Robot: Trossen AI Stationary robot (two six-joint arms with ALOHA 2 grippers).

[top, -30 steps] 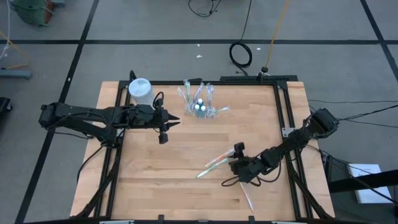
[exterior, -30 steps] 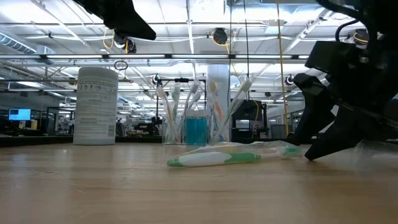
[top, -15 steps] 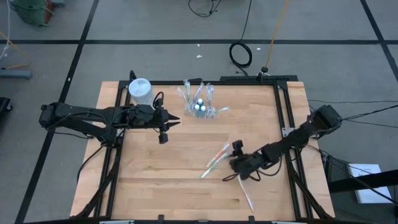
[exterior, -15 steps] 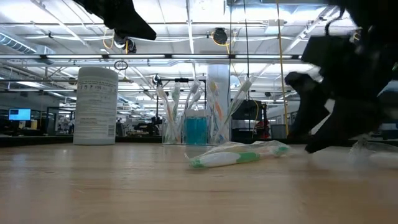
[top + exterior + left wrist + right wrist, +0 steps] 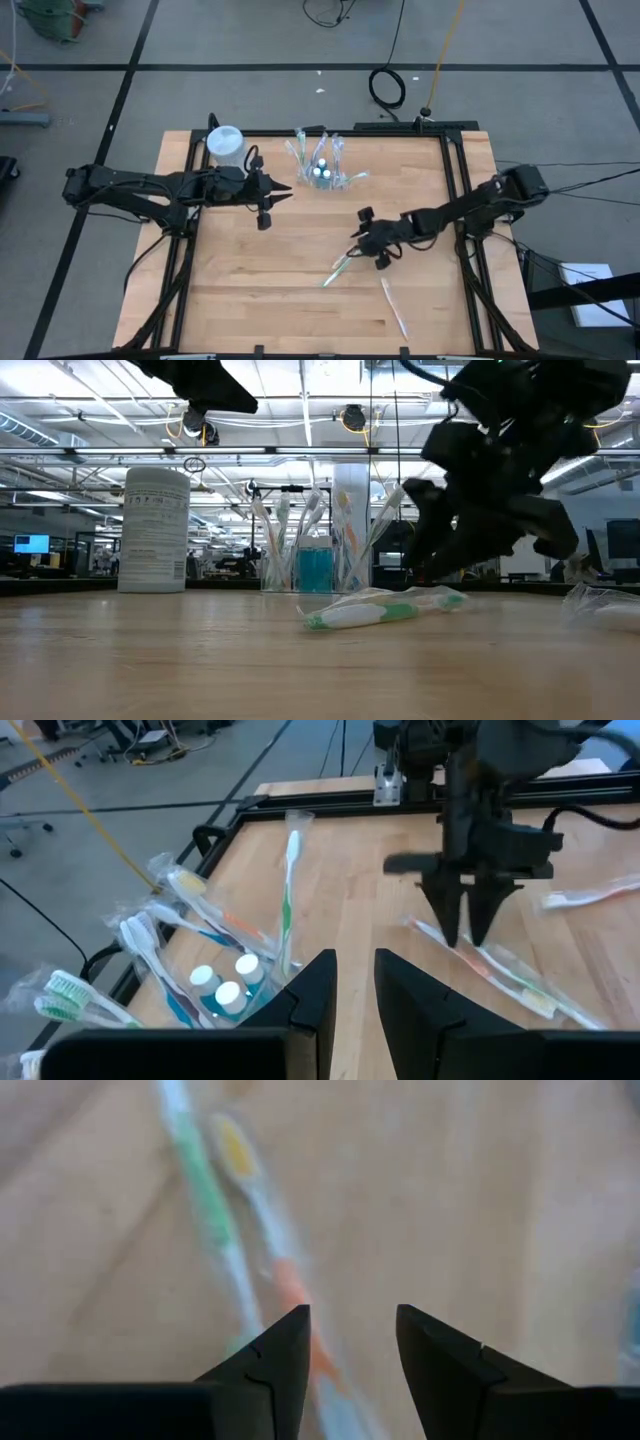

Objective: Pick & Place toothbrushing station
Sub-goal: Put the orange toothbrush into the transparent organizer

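Near the middle of the bench (image 5: 240, 300), the right tool (image 5: 367, 243) hangs with its fingers spread and nothing between them, nose down just over a pair of wrapped toothbrushes (image 5: 343, 263), one green, one orange, lying side by side. In the right wrist view both brushes slant up to the left, away from the gap between the open fingers. A third wrapped brush (image 5: 394, 307) lies by itself nearer the front edge. Further back, the clear cup (image 5: 322, 172) stands bristling with more brushes and blue tubes, and a white container (image 5: 225, 143) sits at the far left corner.

The left tool (image 5: 266, 202) waits near the cup, its fingers a little apart and empty.

These brushes look light and stiff, but I reckon the crinkly film makes them slippery; take one across the handle's middle, clear of its neighbour.
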